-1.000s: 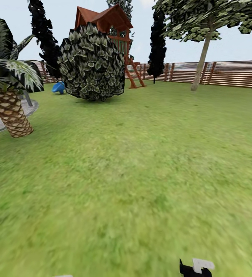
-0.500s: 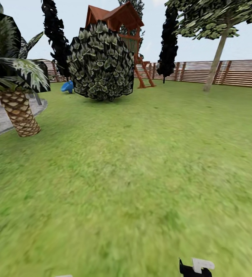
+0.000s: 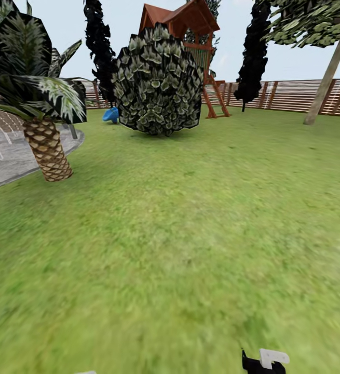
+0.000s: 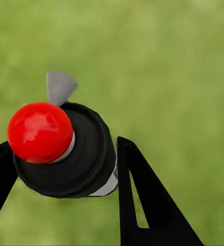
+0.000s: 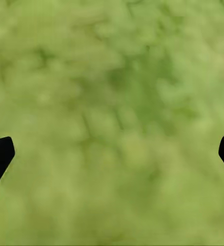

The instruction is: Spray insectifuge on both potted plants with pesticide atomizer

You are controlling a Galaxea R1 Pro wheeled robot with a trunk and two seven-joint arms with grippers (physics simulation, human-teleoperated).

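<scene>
Across garden lawn (image 3: 190,234): fence (image 3: 294,96) behind; left tool (image 4: 60,169) clamped on pesticide atomizer (image 4: 65,148), right tool (image 5: 112,154) apart.

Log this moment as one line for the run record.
left gripper: shut on atomizer | right gripper: open over lawn | ahead: palm, round bush, fence

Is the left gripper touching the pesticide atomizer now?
Touching. In the left wrist view, the left gripper has its two black fingers pressed against both sides of the pesticide atomizer, with no gap visible.
</scene>
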